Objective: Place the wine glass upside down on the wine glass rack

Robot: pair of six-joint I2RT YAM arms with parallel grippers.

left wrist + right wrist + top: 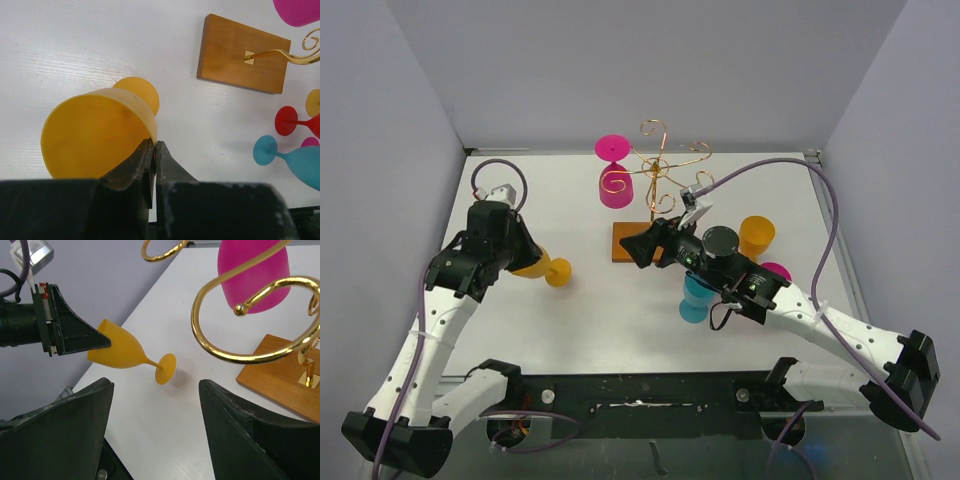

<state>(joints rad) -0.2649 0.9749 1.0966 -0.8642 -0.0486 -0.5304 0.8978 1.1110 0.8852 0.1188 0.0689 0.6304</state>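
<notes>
Left hand (155,146) clamps the orange plastic wine glass (95,135) by its rim — a thin hold that may slip when lifted.

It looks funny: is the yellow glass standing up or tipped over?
Tipped: the yellow glass leans sideways, its rim pinched in the left gripper.
</notes>
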